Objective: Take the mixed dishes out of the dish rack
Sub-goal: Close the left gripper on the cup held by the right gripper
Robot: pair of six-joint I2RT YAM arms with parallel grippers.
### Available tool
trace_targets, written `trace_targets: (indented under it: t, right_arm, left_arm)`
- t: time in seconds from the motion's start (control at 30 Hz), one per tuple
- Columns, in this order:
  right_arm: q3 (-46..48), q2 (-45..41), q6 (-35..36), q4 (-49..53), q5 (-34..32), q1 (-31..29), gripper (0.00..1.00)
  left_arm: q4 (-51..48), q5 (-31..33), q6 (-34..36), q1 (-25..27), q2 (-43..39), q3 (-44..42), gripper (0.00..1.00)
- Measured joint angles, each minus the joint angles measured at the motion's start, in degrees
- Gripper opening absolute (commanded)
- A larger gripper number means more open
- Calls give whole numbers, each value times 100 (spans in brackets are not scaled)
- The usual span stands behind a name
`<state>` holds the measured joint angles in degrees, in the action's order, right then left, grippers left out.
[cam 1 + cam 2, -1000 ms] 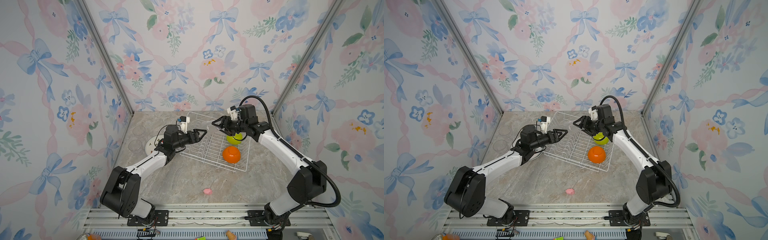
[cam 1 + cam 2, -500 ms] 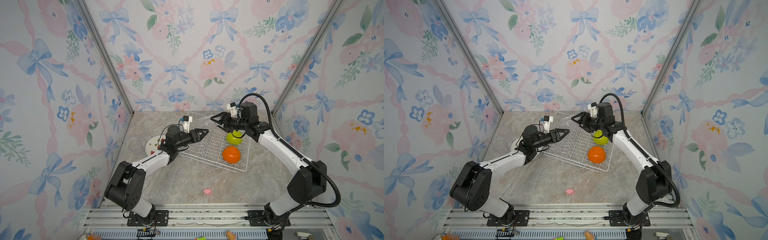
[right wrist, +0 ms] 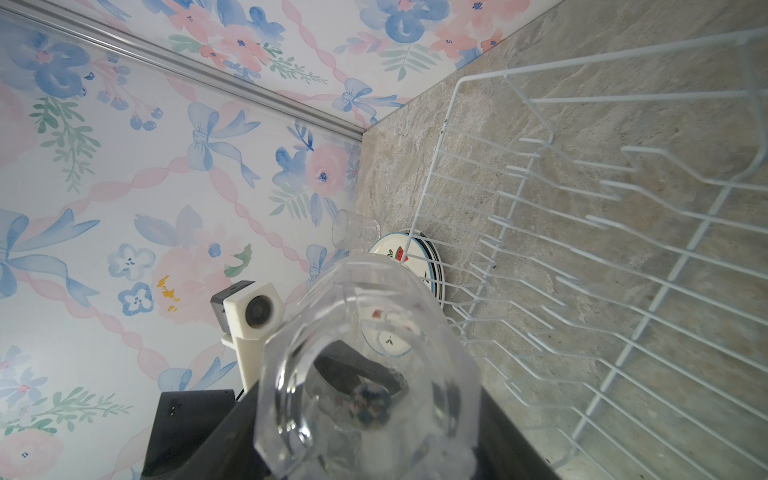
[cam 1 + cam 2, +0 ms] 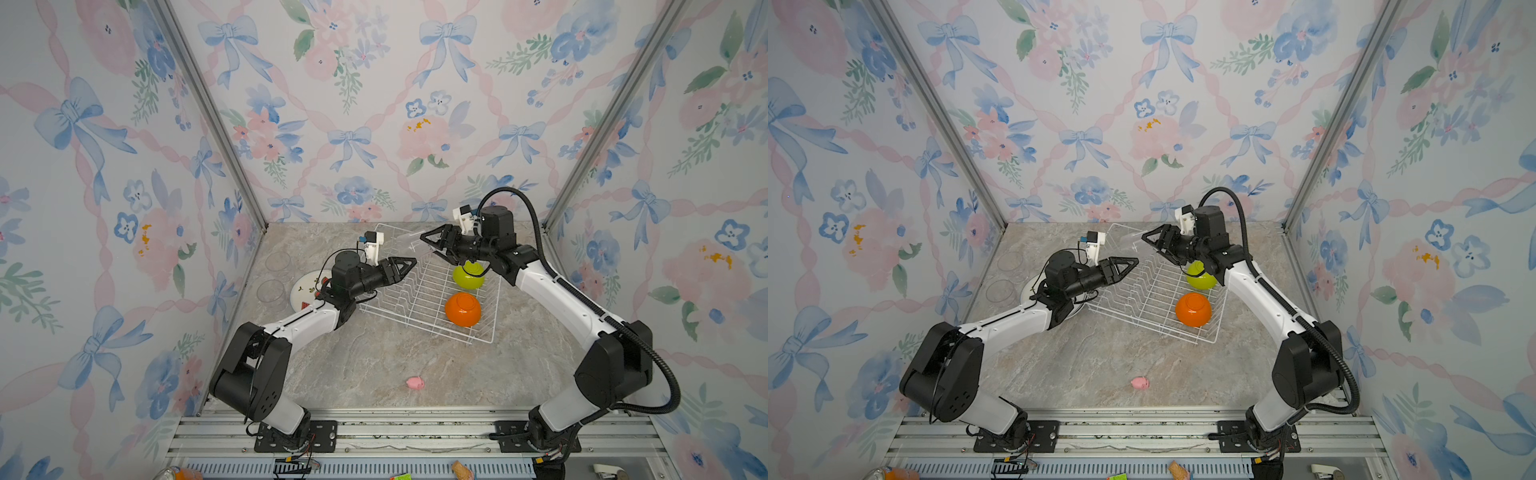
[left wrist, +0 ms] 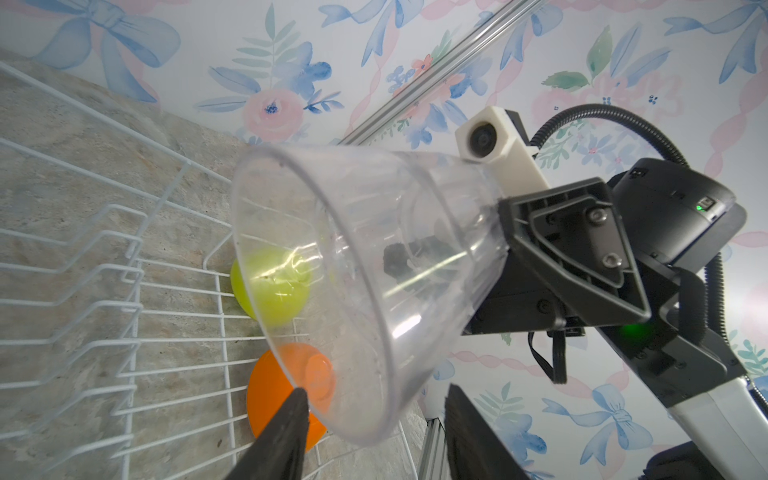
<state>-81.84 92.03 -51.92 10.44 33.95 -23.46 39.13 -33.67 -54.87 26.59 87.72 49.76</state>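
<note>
My right gripper [image 4: 430, 246] is shut on the base of a clear drinking glass [image 4: 409, 243], held on its side above the back left part of the dish rack [image 4: 415, 291]. The glass's mouth points at my left gripper [image 4: 411, 262], which is open. In the left wrist view the lower rim of the glass [image 5: 365, 257] lies just ahead of the left fingertips [image 5: 299, 399], partly between them. A lime-green bowl [image 4: 468, 277] and an orange bowl [image 4: 462, 309] lie upside down in the rack's right side.
White plates with red prints [image 4: 305, 286] are stacked on the table left of the rack, partly under my left arm. Two clear glasses [image 4: 277, 262] [image 4: 270, 293] stand by the left wall. A small pink toy [image 4: 415, 382] lies near the front.
My left gripper has reached further toward the glass and its jaws have narrowed. My right gripper has lifted the glass a little.
</note>
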Motion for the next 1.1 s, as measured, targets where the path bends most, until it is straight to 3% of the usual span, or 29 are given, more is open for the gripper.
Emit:
trace_targets:
  t: [0.37, 0.53, 0.73, 0.8, 0.83, 0.97, 1.1]
  right_arm:
    - [76, 35, 28, 249, 273, -197, 48]
    - [76, 50, 26, 208, 393, -216, 48]
    - [76, 111, -63, -7, 481, -219, 49]
    - [76, 133, -155, -120, 474, -201, 51]
    - [76, 146, -232, -199, 470, -179, 52]
    - [87, 201, -579, -472, 562, -127, 63]
    - [232, 199, -634, -632, 588, -125, 84]
  left_arm:
    - [240, 17, 103, -92, -153, 28, 55]
    - [243, 24, 109, -120, -195, 28, 49]
    - [240, 7, 63, -157, -195, 31, 32]
    - [267, -66, 20, -170, -195, 31, 13]
    - [323, -133, -28, -175, -195, 33, 1]
    - [575, -240, -87, -153, -240, 81, 0]
    - [334, -210, 50, -153, -299, 94, 0]
